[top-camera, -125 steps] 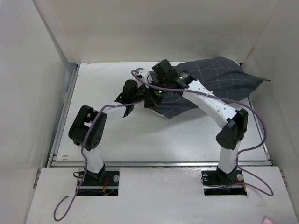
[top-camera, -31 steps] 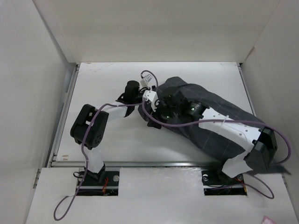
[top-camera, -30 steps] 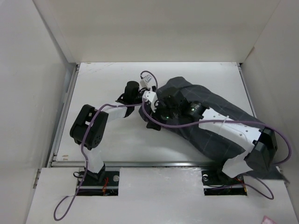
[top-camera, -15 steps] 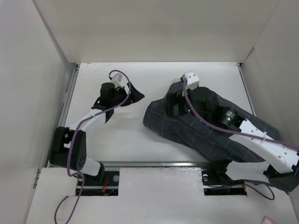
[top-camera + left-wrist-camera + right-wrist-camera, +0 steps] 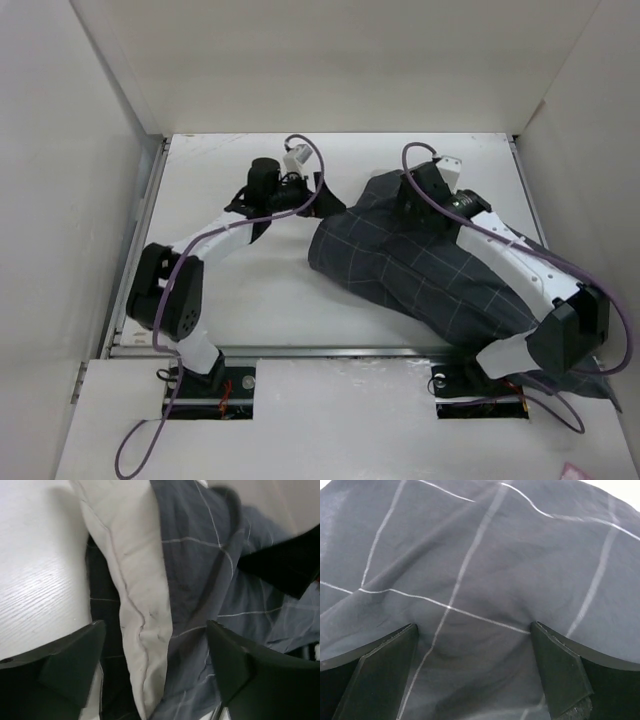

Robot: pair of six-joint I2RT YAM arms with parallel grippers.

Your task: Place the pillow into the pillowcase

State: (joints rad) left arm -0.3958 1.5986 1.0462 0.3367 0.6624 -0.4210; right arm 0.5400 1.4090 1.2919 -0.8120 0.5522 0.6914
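Pillow (image 5: 132,575): only an off-white band is showing, in the left wrist view. It is running from the top of the frame down toward the gap between the fingers, and its seam is puckering. Dark grid fabric is lying on both sides of the band. The rest of the pillow is sitting out of sight under the case.

Pillowcase (image 5: 440,275): it is lying diagonally across the right half of the tabletop (image 5: 230,290), bulging and wrinkled. Its left end is resting near the middle of the tabletop. Its other end is reaching the near right corner and hanging over the near edge beside the right arm's base.

Left gripper (image 5: 305,195): it is hovering at the case's left end, toward the far middle of the tabletop. The jaws are standing wide apart and clamping nothing. The pillow band and the grey fabric are lying just past the fingertips. Cannot tell whether the tips are touching cloth.

Right gripper (image 5: 408,205): it is sitting over the case's far edge, with the arm arching above the case along its length. The jaws are spread wide. Grid fabric is filling the wrist view between the fingers (image 5: 375,675), unpinched. Contact is not resolvable.
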